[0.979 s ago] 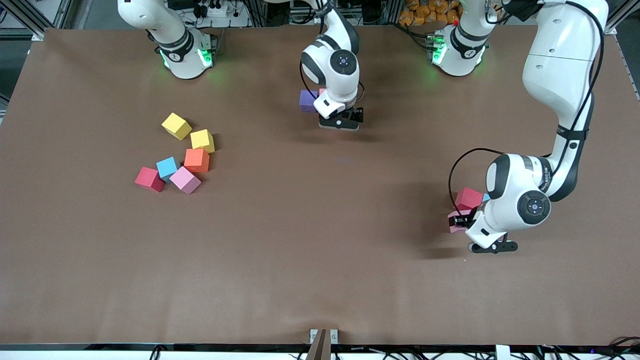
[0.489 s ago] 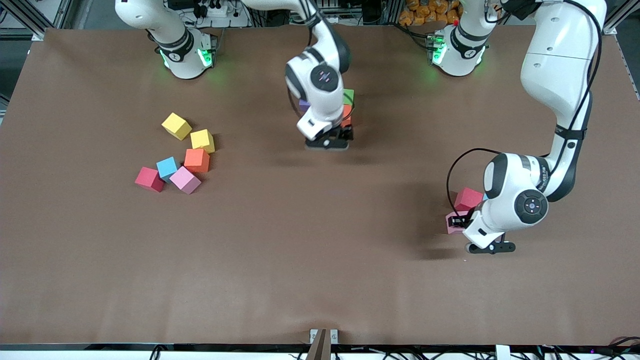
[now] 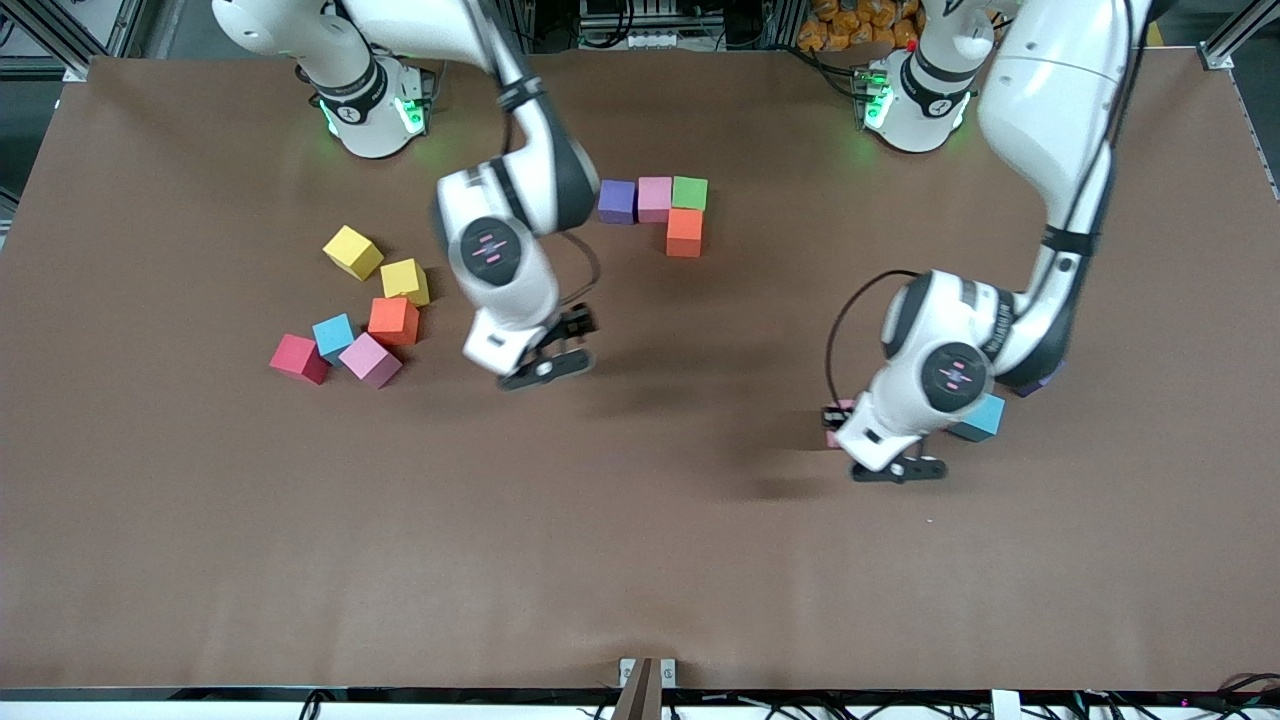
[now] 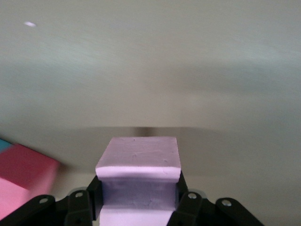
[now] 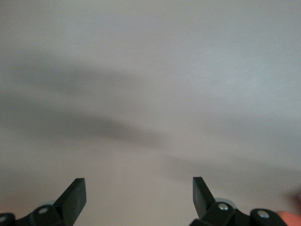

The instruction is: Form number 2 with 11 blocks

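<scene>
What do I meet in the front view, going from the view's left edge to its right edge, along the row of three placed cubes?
purple cube → pink cube → green cube

Visible cubes [image 3: 654, 198] numbered fourteen: three pink, two yellow, two orange, two blue, two purple, one green, two red.

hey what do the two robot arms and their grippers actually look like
Both arms are glossy white with dark grey joint bands and round black wrist caps marked with small pink dashes. Green lights glow at their bases. A thin black cable loops beside each wrist. The left gripper and right gripper are black, with flat black fingers.
</scene>
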{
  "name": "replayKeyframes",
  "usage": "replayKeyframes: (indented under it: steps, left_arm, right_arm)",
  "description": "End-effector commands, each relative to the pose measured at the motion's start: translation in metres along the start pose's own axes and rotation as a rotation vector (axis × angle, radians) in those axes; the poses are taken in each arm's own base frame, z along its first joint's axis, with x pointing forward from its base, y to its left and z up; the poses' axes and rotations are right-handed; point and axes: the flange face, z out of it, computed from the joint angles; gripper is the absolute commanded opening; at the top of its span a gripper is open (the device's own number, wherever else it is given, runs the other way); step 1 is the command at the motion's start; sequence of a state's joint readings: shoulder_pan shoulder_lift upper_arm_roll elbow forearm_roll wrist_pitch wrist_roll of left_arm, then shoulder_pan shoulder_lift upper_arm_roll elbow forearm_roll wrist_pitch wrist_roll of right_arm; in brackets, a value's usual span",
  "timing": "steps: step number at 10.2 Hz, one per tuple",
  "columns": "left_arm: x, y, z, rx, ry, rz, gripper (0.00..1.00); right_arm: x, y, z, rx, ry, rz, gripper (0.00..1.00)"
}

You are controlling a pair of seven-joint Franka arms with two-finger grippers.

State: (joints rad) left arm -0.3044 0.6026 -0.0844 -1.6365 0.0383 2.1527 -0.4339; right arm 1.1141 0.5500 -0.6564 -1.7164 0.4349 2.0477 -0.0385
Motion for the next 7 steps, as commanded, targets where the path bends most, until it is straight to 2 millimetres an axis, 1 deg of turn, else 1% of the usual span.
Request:
replayKeyframes:
  steps: [1, 2, 3, 4, 5, 6, 7]
  left_arm:
    - [-0.038, 0.059, -0.006, 0.017, -0.013, -0.06, 0.37]
    - [-0.057, 0.09, -0.004, 0.026, -0.018, -0.074, 0.37]
    - [-0.077, 0.121, -0.001, 0.022, -0.023, -0.08, 0.37]
    - [-0.094, 0.146, 0.003, 0.018, -0.027, -0.085, 0.36]
    - [-0.111, 0.167, 0.01, 0.022, -0.032, -0.075, 0.36]
    - [-0.124, 0.183, 0.016, 0.028, -0.037, -0.085, 0.36]
    - [-0.136, 0.194, 0.021, 0.036, -0.043, -0.105, 0.36]
  right_arm:
    - [-0.004, 0.071, -0.011, 0.021, -0.014, -0.128, 1.0]
    - [-0.006, 0.107, -0.012, 0.035, -0.016, -0.17, 1.0]
    - [-0.013, 0.137, -0.011, 0.052, -0.021, -0.216, 1.0]
    - [-0.02, 0.161, -0.007, 0.065, -0.025, -0.261, 1.0]
    - [-0.027, 0.186, 0.0, 0.075, -0.031, -0.314, 1.0]
    - [-0.034, 0.209, 0.007, 0.075, -0.018, -0.372, 1.0]
    - [-0.044, 0.231, 0.015, 0.077, -0.01, -0.427, 1.0]
